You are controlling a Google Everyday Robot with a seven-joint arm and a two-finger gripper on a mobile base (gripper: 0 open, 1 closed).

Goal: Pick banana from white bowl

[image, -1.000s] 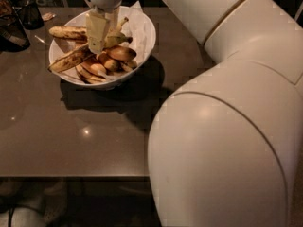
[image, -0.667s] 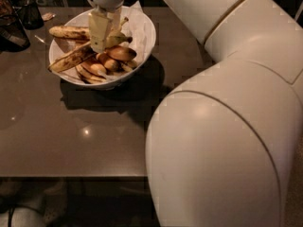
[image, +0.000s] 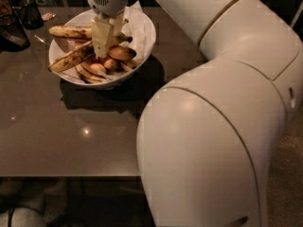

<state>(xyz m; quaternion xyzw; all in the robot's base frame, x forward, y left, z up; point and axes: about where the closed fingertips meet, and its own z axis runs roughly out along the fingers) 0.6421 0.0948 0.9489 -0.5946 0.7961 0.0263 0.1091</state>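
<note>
Banana [image: 70,59], long, yellow, brown-blotched, likely soft and light: pinch gently mid-length. Cream robot gripper [image: 102,54] sits in wide glossy white bowl [image: 149,41], upper left; partly open.

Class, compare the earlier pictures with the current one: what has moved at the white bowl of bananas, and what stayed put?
The cream two-finger gripper has come slightly lower into the wide, paper-lined white bowl and edged toward the picture's right, beside the long, brown-blotched yellow banana. Nothing looks lifted. The other bananas, the bowl and the dark tabletop lie as before.
</note>
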